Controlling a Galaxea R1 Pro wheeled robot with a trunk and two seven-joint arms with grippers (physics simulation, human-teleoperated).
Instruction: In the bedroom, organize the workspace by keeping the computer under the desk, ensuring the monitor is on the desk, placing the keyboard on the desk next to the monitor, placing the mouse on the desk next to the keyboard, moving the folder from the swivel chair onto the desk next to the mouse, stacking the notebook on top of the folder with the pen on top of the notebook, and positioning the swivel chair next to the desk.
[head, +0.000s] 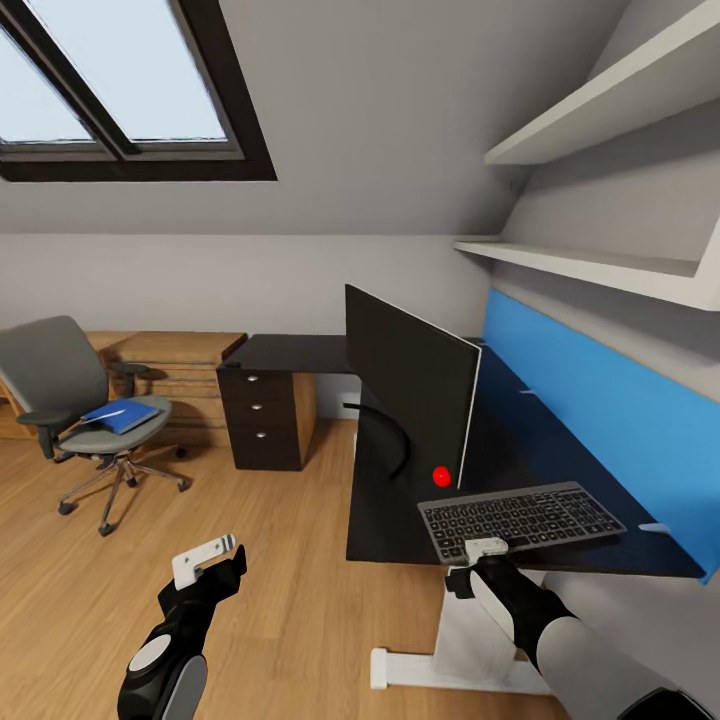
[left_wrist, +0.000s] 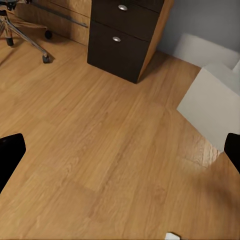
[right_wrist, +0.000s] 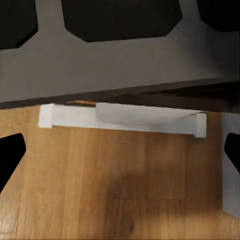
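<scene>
Your right pincer (head: 487, 548) sat at the near edge of the keyboard (head: 520, 518); whether its fingers were clamped on the frame or merely touching it could not be told. In the right wrist view the keyboard's grey frame (right_wrist: 120, 55) loomed close above the floor, with dark fingertips spread at both sides of the picture. Your left pincer (head: 210, 560) hung open and empty over the wooden floor (left_wrist: 100, 150).

Progress, judged from the layout: the monitor (head: 410, 385) stood on the surface (head: 380, 520), and the keyboard lay just in front of it, near the surface's front edge, so those two items looked done or nearly so. Still outstanding: the folder (head: 120, 415) lay on the seat of the chair (head: 90, 410), and the chair stood well apart from the surface. You could not place the mouse, notebook, pen or computer from these views.

Writing: none readable; key legends too small.
</scene>
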